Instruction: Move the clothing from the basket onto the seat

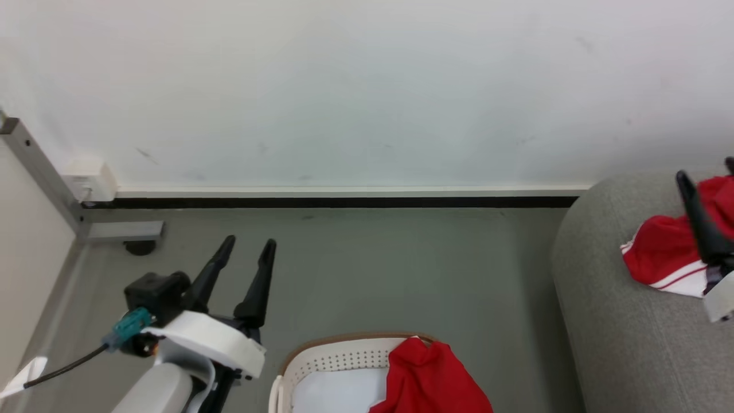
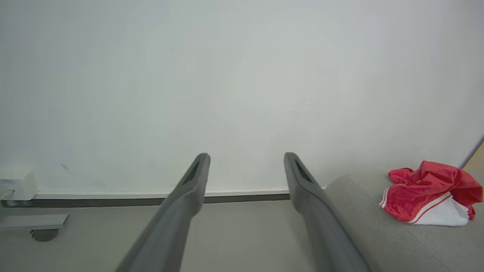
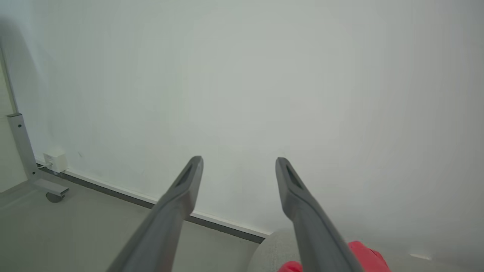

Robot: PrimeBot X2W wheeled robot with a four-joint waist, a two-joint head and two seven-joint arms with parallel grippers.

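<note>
The head view looks forward and down from high up, taking in the floor (image 1: 373, 269), the wall (image 1: 367, 86), the basket (image 1: 332, 361) at its bottom edge and the seat (image 1: 619, 321) at its right. The left wrist view sits low, looking along the left claw (image 2: 246, 156) at that wall, the seat at its right. The right wrist view looks along the right claw (image 3: 239, 160) from close above the seat. All three share the wheeled metal post (image 3: 22, 151) at left.

Left dark two-fingered pincer (image 1: 249, 241) well left of light grey woven-fabric sofa (image 1: 608, 298), fingers spread, empty; right pincer (image 1: 706, 170) above that sofa, likewise spread, empty.
</note>
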